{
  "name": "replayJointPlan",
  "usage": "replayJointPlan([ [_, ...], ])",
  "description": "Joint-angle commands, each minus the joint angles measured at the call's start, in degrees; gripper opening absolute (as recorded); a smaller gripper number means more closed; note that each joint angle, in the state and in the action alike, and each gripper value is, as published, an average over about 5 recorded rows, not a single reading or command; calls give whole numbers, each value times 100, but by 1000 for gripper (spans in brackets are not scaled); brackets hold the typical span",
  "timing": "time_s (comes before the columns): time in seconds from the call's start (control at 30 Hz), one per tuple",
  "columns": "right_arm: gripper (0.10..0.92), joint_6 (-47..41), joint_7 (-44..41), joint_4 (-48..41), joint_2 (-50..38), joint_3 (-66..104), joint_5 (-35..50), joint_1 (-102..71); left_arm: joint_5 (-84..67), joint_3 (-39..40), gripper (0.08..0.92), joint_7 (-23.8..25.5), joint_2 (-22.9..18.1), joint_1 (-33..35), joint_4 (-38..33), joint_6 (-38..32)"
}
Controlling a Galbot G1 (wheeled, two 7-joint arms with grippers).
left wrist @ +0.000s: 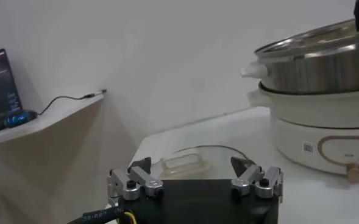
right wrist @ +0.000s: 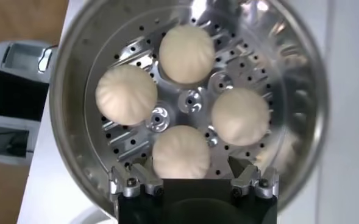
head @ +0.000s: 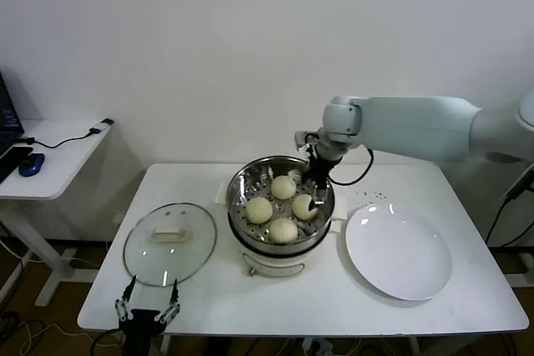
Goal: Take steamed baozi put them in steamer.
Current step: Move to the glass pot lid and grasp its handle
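Observation:
The steamer is a shiny steel pot on a white base in the middle of the table. Its perforated tray holds four cream-white baozi: one at the back, one at the left, one at the front and one at the right. My right gripper hangs inside the pot's right side. In the right wrist view it is open, with its fingers on either side of the right-hand baozi. My left gripper is parked open and empty at the table's front left edge.
A flat white plate lies to the right of the steamer. A round glass lid with a white handle lies to its left, just beyond my left gripper. A side table with a blue mouse stands at the far left.

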Motion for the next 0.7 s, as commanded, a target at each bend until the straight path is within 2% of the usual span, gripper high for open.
replayJointPlan([
  [0.03, 823, 506, 94, 284, -826, 434, 198, 447, 10, -54, 823, 2, -18, -21, -35, 9],
  [0.23, 823, 1660, 1338, 835, -1761, 682, 464, 273, 26, -160, 823, -9, -14, -22, -71, -2],
  [0.33, 823, 1930, 1886, 1013, -2243, 1159, 462, -226, 25, -171, 823, -39, -17, 29, -100, -21],
  [0.53, 823, 2572, 3188, 1327, -3162, 3455, 300, -2542, 65, -214, 823, -135, -93, 95, -274, -49],
  [0.7, 823, 2904, 4526, 1799, -3402, 5387, 100, -4567, 201, -312, 823, -174, -127, 77, -474, -47],
])
